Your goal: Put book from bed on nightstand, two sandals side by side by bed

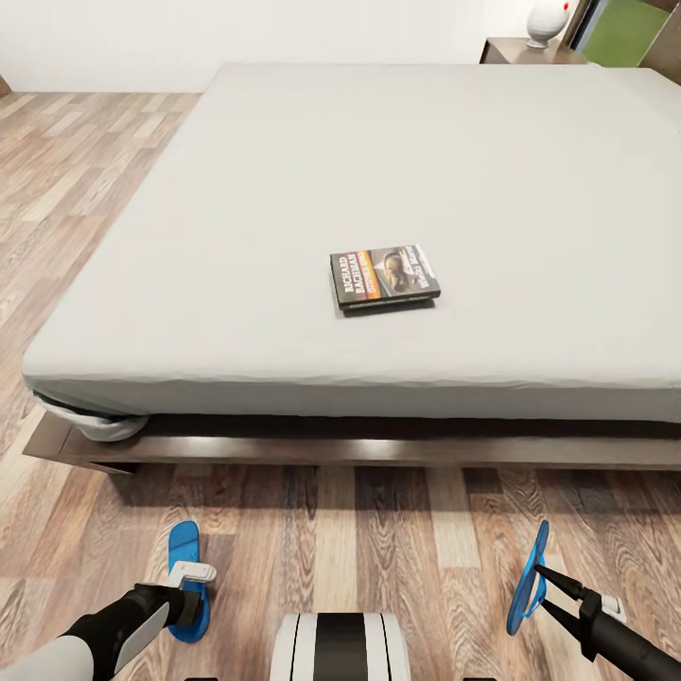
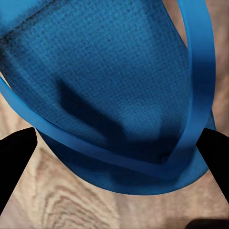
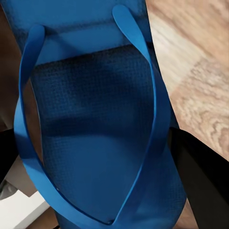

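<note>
The book [image 1: 385,276], dark-covered with an orange band, lies flat near the middle of the bed's grey mattress [image 1: 284,189]. One blue sandal [image 1: 183,551] is held above the wood floor in front of the bed. My left gripper [image 1: 192,594] is shut on its near end, with a finger [image 2: 16,162] on each side of the sole [image 2: 114,81]. The other sandal [image 1: 526,579] is tipped up on its edge above the floor at the right, and my right gripper [image 1: 542,579] is shut on it. Its sole and straps [image 3: 100,143] loom close in the right wrist view.
The bed's dark wooden frame [image 1: 359,452] runs across just beyond both sandals. A dark nightstand [image 1: 506,49] with a white rounded object [image 1: 549,21] on top stands at the far right corner. Wood-plank floor [image 1: 85,180] stretches along the bed's left side.
</note>
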Tool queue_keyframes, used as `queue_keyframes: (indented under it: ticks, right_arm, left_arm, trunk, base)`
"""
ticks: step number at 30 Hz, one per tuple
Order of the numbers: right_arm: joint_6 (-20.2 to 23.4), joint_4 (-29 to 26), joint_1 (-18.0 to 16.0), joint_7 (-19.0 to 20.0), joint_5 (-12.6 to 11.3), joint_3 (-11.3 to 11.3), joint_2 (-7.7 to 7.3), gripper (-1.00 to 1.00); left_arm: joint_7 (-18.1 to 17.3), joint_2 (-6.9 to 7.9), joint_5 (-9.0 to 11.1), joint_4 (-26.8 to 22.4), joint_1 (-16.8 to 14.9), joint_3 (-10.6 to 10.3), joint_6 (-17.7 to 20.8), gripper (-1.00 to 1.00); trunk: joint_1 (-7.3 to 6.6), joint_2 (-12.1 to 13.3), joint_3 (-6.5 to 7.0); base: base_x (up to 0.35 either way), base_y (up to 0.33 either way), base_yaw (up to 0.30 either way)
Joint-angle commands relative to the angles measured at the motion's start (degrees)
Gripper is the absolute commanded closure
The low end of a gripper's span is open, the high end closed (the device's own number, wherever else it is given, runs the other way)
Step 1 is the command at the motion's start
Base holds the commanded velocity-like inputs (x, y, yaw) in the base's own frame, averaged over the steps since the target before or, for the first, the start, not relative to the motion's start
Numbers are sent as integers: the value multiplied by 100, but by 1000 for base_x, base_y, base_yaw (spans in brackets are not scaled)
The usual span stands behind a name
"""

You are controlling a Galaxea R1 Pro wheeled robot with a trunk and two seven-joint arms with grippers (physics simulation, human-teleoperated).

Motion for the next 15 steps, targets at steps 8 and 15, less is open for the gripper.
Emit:
queue_keyframes:
  ticks: [8, 15]
  right_arm:
    - [49, 0, -2, 12, 13, -33, 1, 100]
    - [49, 0, -2, 12, 13, -32, 0, 100]
  left_arm:
    - [48, 7, 56, -19, -2, -45, 24, 100]
    - [48, 7, 56, -19, -2, -51, 24, 100]
  trunk:
    - [-1, -1, -3]
    - [-1, -1, -3]
  base:
    - [0, 6, 0]
    - [0, 245, 0]
